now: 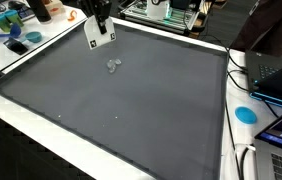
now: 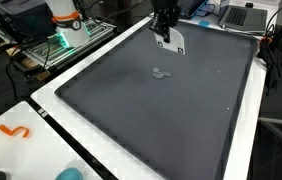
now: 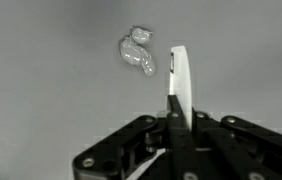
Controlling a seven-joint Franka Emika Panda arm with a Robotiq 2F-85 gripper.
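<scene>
White card (image 3: 179, 85) edge-on in wrist view

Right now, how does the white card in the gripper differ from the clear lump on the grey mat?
The white card is flat and opaque; the clear lump is crumpled, see-through. The card is clamped in the shut gripper; the lump lies loose on the grey mat. The card looks larger than the lump. Both are small.

No text, label, brand or number can be read in any view. A dark mark is seen on the white card (image 1: 99, 36) clamped in the gripper (image 1: 100, 24), but it is too small to be made out. Well apart from the gripper, an orange squiggle (image 2: 16, 131) is seen; whether it is a sign cannot be told.
</scene>
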